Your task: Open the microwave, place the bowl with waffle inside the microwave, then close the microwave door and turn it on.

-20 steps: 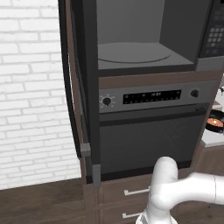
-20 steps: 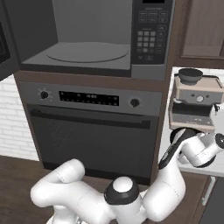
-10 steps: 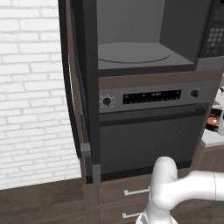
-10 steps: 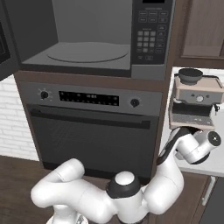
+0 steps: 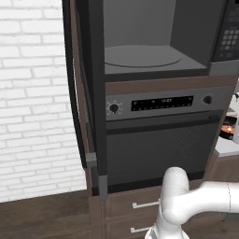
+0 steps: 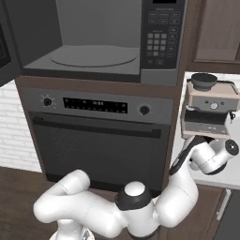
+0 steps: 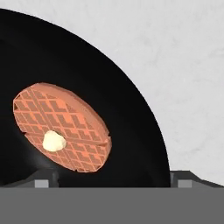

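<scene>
Bowl (image 7: 87, 78), black and shallow, sits on the pale speckled counter (image 7: 183, 65) with a round waffle (image 7: 61, 127) lying inside it, a pat of butter (image 7: 54, 141) on the waffle. Gripper (image 7: 109, 180) hangs close above the bowl, jaws spread wide, one tip over the bowl's dark interior and the other at its rim; nothing grasped. Microwave (image 6: 98, 42) stands with its door (image 5: 86, 84) swung out leftward, turntable (image 6: 93, 55) bare. Oven (image 6: 101, 136) below it, espresso machine (image 6: 208, 110) on the counter beside.
</scene>
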